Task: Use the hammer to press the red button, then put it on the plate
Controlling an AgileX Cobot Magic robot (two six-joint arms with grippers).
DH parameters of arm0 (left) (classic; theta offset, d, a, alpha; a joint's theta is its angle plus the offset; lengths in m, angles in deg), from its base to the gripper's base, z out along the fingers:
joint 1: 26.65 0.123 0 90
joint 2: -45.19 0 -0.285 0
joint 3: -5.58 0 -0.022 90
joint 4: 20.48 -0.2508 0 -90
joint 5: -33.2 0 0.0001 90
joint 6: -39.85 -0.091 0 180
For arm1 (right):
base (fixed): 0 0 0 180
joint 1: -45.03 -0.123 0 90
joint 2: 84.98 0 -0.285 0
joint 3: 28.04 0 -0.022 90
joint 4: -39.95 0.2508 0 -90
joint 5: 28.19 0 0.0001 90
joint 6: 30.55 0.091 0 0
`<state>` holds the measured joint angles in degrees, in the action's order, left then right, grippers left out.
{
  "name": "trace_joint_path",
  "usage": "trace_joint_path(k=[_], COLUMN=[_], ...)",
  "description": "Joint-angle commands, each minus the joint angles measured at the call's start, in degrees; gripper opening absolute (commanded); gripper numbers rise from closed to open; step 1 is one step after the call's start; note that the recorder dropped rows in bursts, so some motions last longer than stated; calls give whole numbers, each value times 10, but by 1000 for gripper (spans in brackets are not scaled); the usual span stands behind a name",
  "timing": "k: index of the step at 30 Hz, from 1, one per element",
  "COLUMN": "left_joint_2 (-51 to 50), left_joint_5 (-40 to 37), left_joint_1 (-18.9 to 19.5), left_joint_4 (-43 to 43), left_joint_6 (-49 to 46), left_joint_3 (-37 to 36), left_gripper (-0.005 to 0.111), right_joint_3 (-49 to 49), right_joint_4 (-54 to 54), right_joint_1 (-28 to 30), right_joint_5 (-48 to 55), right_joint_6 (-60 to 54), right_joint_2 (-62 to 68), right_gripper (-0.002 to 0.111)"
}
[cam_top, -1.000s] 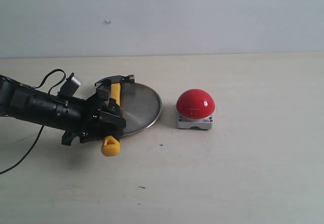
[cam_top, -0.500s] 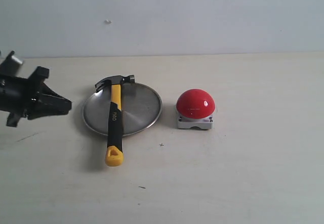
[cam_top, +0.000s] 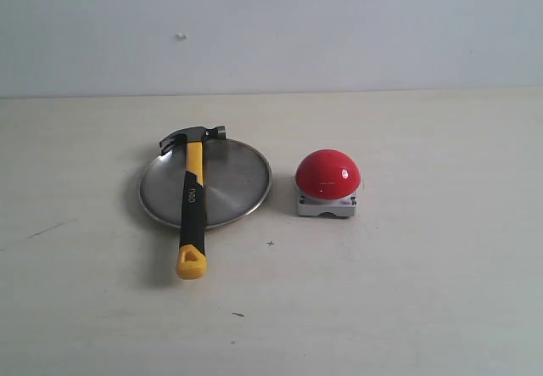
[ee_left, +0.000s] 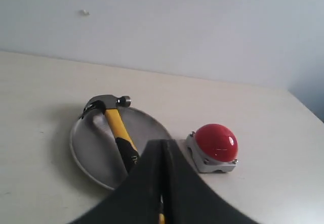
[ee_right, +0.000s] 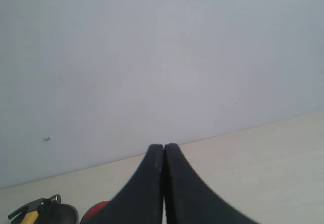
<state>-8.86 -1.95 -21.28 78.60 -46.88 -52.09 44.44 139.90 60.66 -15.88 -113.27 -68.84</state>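
The hammer [cam_top: 192, 199] lies across the left part of the silver plate [cam_top: 233, 176], its dark head over the far rim and its yellow looped end on the table in front. The red button [cam_top: 327, 174] sits on its grey base just right of the plate. Neither arm shows in the exterior view. In the left wrist view my left gripper [ee_left: 163, 144] is shut and empty, held back from the hammer [ee_left: 117, 127], plate [ee_left: 91, 143] and red button [ee_left: 216, 141]. My right gripper [ee_right: 164, 147] is shut too, with a sliver of the red button [ee_right: 93, 211] and the hammer [ee_right: 35, 206] head low in that view.
A pale wall [cam_top: 271, 28] rises behind the beige table [cam_top: 407, 291]. A few small dark specks mark the table in front of the plate.
My left arm has let go of the hammer and pulled back to the left, out of the exterior view. The hammer stays on the plate.
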Motion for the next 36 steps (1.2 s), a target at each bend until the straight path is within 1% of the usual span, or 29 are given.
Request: trace_joint_path(k=[1,2,4,7,9,36], left_joint_2=[138,177,204,232,242,243], left_joint_5=[4,-4,-5,-5,-5,-5], left_joint_1=[-3,-3,-3,-3,-3,-3], left_joint_4=[9,9,1,-54,-71,-73], left_joint_6=[32,32,31,31,31,31], left_joint_3=[-75,-96,-110,-116,-116,-116], left_gripper=[0,0,0,0,0,0], right_joint_3=[3,3,3,3,3,3], right_joint_4=[0,0,0,0,0,0], right_joint_1=[2,2,2,2,2,2], right_joint_5=[2,2,2,2,1,1], right_joint_6=[1,1,1,1,1,1], right_joint_2=[-3,-3,-3,-3,-3,-3], right_gripper=[0,0,0,0,0,0])
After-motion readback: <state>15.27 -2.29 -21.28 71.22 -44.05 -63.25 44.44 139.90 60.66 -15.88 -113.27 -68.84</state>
